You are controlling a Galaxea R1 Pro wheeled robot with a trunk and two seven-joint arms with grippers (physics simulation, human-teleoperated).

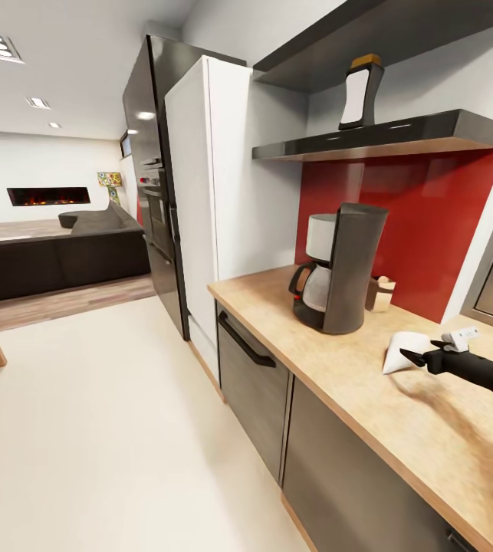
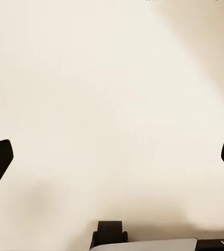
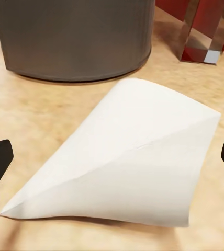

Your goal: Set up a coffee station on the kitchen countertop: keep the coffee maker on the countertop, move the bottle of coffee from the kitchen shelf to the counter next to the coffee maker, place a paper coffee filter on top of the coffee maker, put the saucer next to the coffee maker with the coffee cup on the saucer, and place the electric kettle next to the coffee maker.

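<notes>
right gripper (image 1: 413, 355) jaws spread wide, holding nothing, tips just short of the paper coffee filter (image 1: 402, 349) lying flat on the countertop (image 1: 369, 399). coffee maker (image 1: 336, 268) stands just beyond the filter. bottle of coffee (image 1: 361, 93) sits on the shelf (image 1: 384, 136) well above the gripper. left gripper (image 2: 112, 162) jaws wide apart, empty, over pale floor (image 2: 112, 78).

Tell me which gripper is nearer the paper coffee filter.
Right. The right gripper is open just before the paper coffee filter; the left gripper faces a plain pale surface.

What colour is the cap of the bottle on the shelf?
Mustard yellow; the bottle of coffee on the shelf shows best in the head view.
</notes>
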